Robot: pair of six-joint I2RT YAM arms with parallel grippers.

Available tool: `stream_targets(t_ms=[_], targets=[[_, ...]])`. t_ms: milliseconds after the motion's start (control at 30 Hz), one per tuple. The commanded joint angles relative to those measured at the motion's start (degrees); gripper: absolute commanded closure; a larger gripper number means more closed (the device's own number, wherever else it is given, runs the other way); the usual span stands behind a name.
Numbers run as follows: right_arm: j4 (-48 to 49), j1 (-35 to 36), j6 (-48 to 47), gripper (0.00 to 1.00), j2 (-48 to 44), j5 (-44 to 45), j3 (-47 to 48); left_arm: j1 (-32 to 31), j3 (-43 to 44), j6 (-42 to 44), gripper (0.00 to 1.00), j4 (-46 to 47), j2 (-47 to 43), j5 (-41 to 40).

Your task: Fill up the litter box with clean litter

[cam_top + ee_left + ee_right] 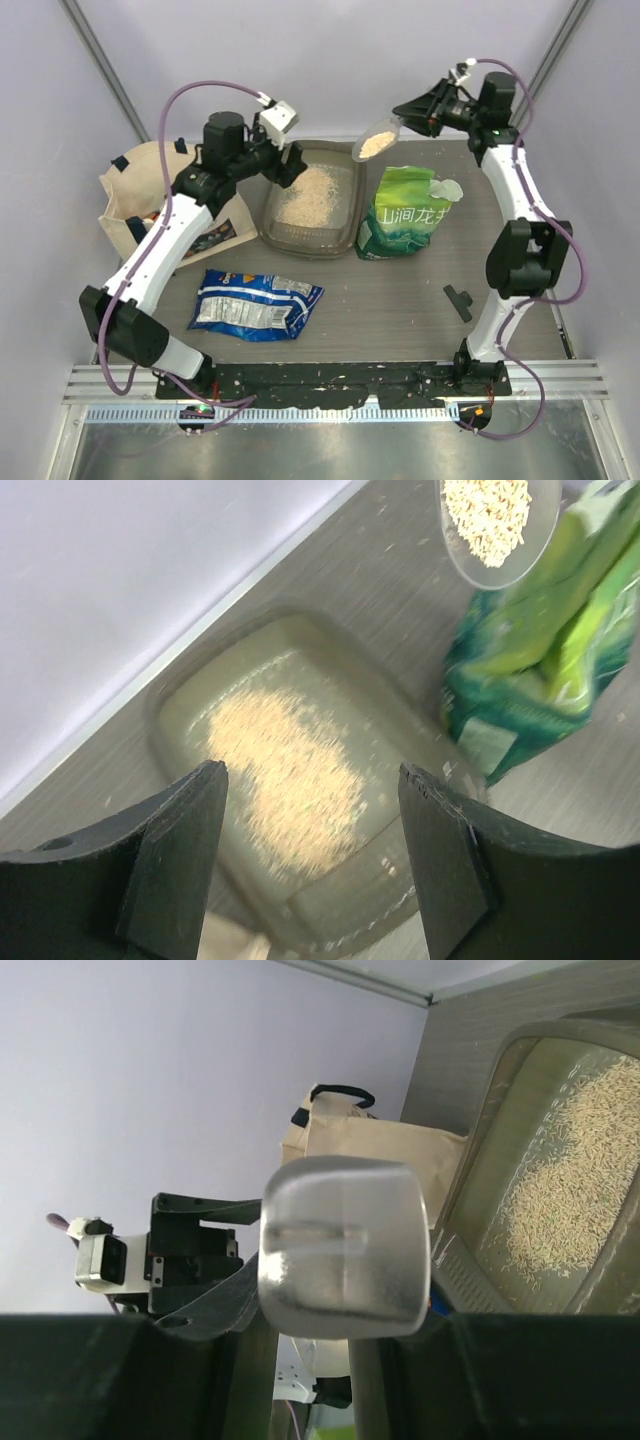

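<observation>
The litter box (pixel 308 238), a smoky translucent tray, sits at the back middle of the table with a patch of clean litter (pixel 305 193) inside. My left gripper (pixel 291 163) hovers over its left rim, open and empty; in the left wrist view the left gripper (pixel 310 850) frames the litter (pixel 285 780) in the tray (pixel 345 915). My right gripper (pixel 412 116) is shut on a clear scoop (pixel 377 140) of tan granules, held above the box's far right corner. In the right wrist view the scoop (pixel 345 1250) faces the litter box (pixel 470 1270).
A green-and-white bag (pixel 405 212) stands just right of the box. A beige tote bag (pixel 140 190) is at the left and a blue crinkly packet (pixel 255 305) lies in front. A small black piece (pixel 460 301) lies near the right arm.
</observation>
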Motion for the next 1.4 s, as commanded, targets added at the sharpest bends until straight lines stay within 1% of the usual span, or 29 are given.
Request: stream_targets(t_ms=[0, 133, 300, 400, 533, 600, 767, 1000, 1233, 1367], targets=[[-2.9, 6.0, -4.5, 0.99, 5.7, 1.1, 9.1, 3.8, -3.8, 4.4, 0.27, -5.1, -5.2, -2.4], [-4.5, 8.8, -8.5, 0.99, 13.3, 1.3, 14.2, 4.2, -7.3, 5.5, 0.27, -6.2, -9.8, -2.7], [-6.0, 10.5, -15.0, 0.99, 19.2, 1.1, 19.1, 4.2, -10.0, 5.3, 0.27, -5.9, -12.6, -3.4], [-9.4, 11.0, -18.9, 0.99, 22.4, 1.3, 23.0, 4.1, -11.5, 5.4, 0.27, -5.0, -13.8, -3.9], [-19.9, 12.1, -28.4, 0.99, 26.9, 2.8, 30.9, 4.3, -12.0, 5.3, 0.27, -4.1, -14.7, -4.1], [-22.6, 12.8, -31.2, 0.99, 28.5, 4.1, 33.6, 4.3, -12.0, 5.2, 0.27, -4.0, -14.8, -4.1], [-27.4, 13.5, -37.6, 0.99, 29.9, 7.6, 34.9, 4.3, -12.6, 4.5, 0.27, -3.3, -15.1, -3.7], [-31.1, 13.7, -43.1, 0.99, 30.2, 12.1, 36.2, 4.3, -13.7, 3.4, 0.26, -1.8, -15.4, -3.0], [-33.2, 14.2, -46.5, 0.99, 29.0, 16.3, 36.6, 4.2, -13.8, 2.3, 0.27, -0.3, -14.7, -1.8], [-33.4, 14.8, -48.1, 0.99, 29.4, 19.8, 39.3, 4.3, -13.6, 1.6, 0.27, 0.4, -14.2, -0.5]])
